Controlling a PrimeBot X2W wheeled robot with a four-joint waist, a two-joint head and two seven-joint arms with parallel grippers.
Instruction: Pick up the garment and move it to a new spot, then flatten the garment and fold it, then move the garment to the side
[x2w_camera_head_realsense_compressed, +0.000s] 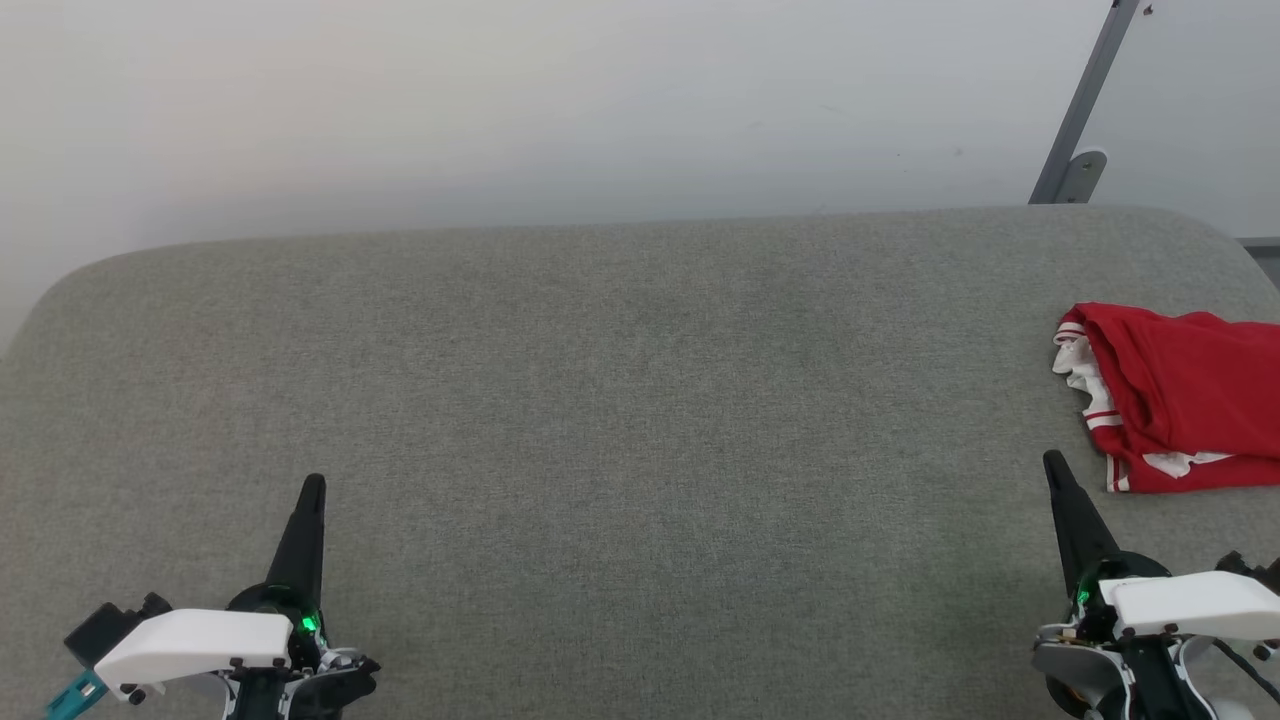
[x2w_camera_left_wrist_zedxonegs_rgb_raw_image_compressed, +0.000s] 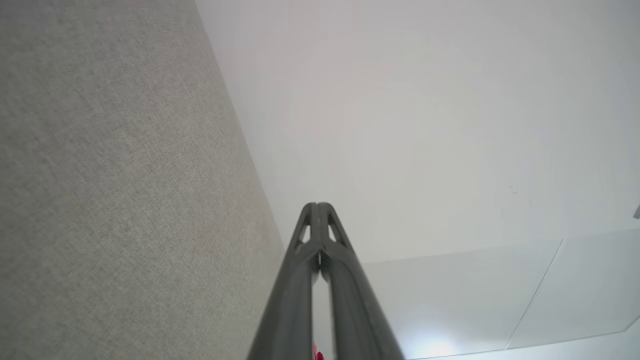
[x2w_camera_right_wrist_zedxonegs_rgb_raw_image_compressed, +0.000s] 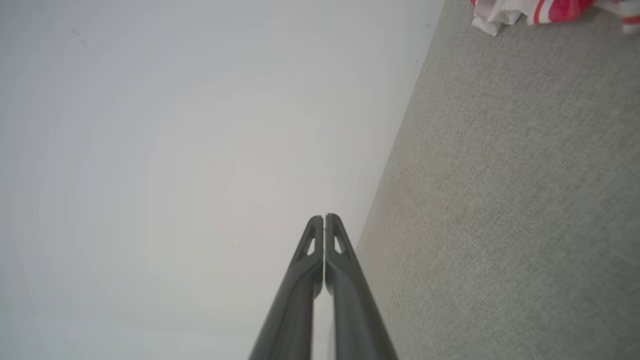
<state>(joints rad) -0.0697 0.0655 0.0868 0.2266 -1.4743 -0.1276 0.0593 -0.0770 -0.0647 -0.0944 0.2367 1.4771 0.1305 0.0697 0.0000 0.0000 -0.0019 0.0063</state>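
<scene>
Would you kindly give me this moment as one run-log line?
garment: compact heap, right edge of grey padded surface | left gripper: shut, lower left | right gripper: shut, apart from garment

Free room: you had the grey fabric surface (x2w_camera_head_realsense_compressed: 640, 450) open from the left gripper (x2w_camera_head_realsense_compressed: 312, 485) across to the right gripper (x2w_camera_head_realsense_compressed: 1052, 462), both with fingers pressed together. Obstacles: the red T-shirt (x2w_camera_head_realsense_compressed: 1190, 400) lay at the right edge, just beyond the right gripper; a grey metal post (x2w_camera_head_realsense_compressed: 1085, 110) rose behind the far right corner.
</scene>
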